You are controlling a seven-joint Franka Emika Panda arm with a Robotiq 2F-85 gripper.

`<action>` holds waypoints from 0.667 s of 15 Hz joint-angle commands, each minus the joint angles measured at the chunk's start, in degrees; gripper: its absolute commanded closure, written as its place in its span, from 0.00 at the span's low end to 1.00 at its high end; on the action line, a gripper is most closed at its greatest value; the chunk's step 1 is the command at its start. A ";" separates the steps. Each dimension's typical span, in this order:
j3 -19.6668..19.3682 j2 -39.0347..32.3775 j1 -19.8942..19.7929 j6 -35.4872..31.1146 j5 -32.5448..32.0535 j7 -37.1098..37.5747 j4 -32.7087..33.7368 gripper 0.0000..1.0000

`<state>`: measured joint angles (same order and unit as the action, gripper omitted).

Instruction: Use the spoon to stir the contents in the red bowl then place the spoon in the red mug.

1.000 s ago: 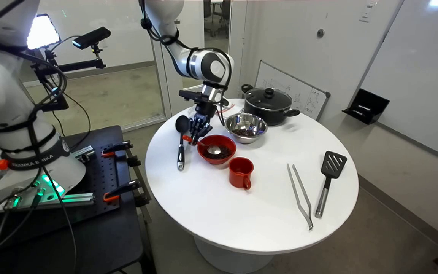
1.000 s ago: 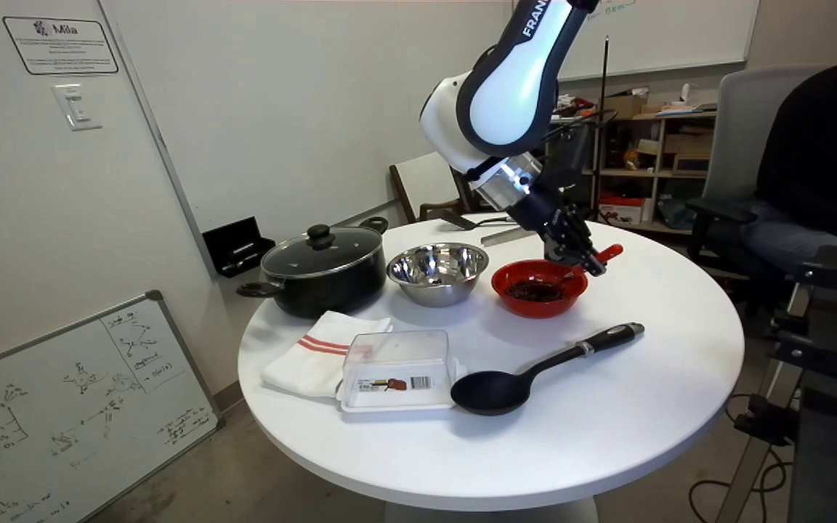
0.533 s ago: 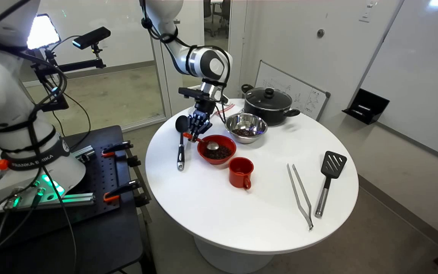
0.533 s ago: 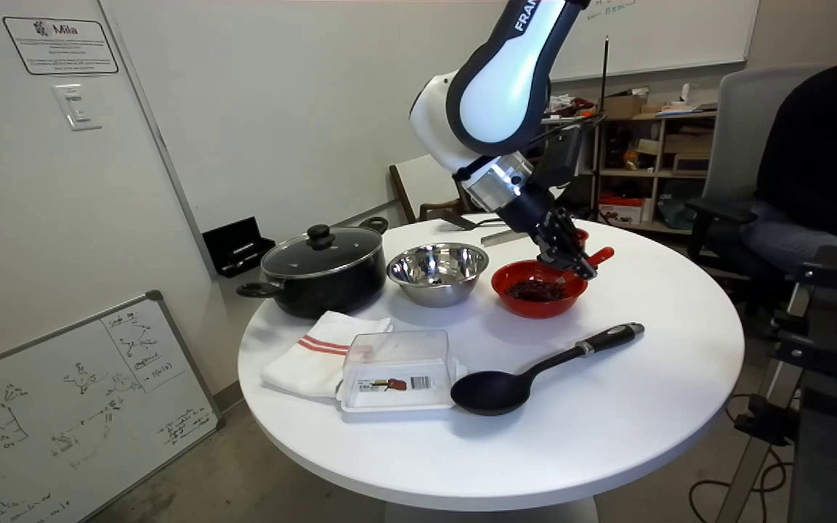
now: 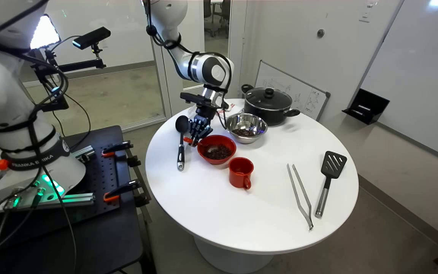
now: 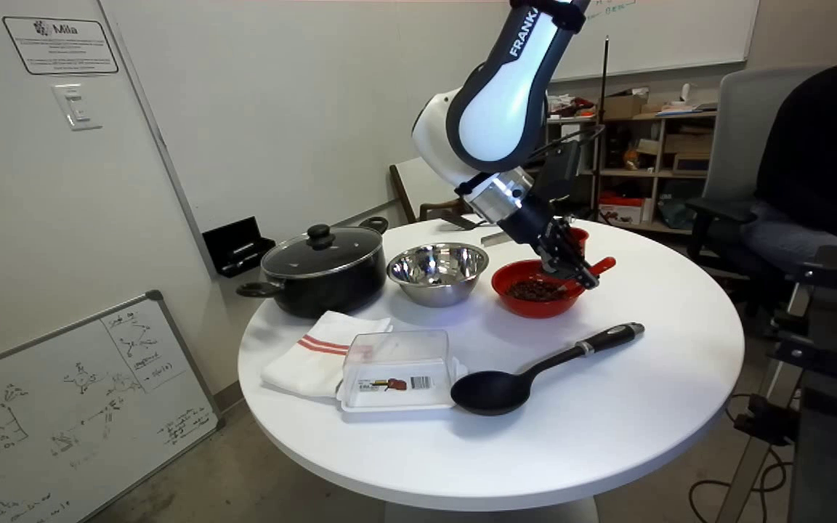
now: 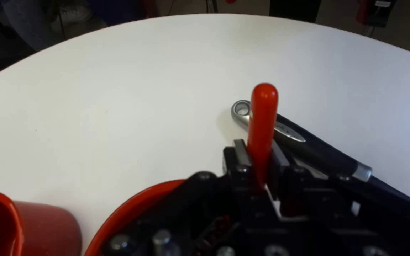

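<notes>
My gripper (image 7: 260, 156) is shut on the red handle of a spoon (image 7: 263, 113); the handle's end sticks out past the fingertips. In both exterior views the spoon slants down into the red bowl (image 6: 527, 309), its head mostly sunk in the dark bits (image 5: 219, 153) there. My gripper (image 6: 590, 277) stands just over the bowl's rim. Close to the bowl is the red mug (image 5: 238, 179), upright, with nothing seen inside. Part of the mug (image 7: 50, 224) shows at lower left in the wrist view, where the arm's fingers cover much of the bowl (image 7: 144, 201).
A long black spoon (image 6: 491, 392) lies near the gripper's other side. Behind stand a steel bowl (image 6: 437, 295) and a lidded black pot (image 6: 331, 287). A clear plastic box (image 6: 397, 392) and a folded towel (image 6: 306, 363) lie together. Tongs (image 5: 299, 206) and a slotted spatula (image 5: 322, 203) lie farther off.
The spoon's head, shiny and plain over the contents before, has dipped and is now mostly hidden among them. My gripper came down a little, still on the handle.
</notes>
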<state>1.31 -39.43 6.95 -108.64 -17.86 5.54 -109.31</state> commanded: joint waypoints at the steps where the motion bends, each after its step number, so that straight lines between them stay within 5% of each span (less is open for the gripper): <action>1: -1.80 -1.61 0.13 2.42 0.03 0.40 2.43 0.96; 10: -5.39 -0.52 0.45 4.03 -1.51 5.86 2.67 0.96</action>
<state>-2.82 -39.85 6.94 -107.35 -18.54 9.01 -107.97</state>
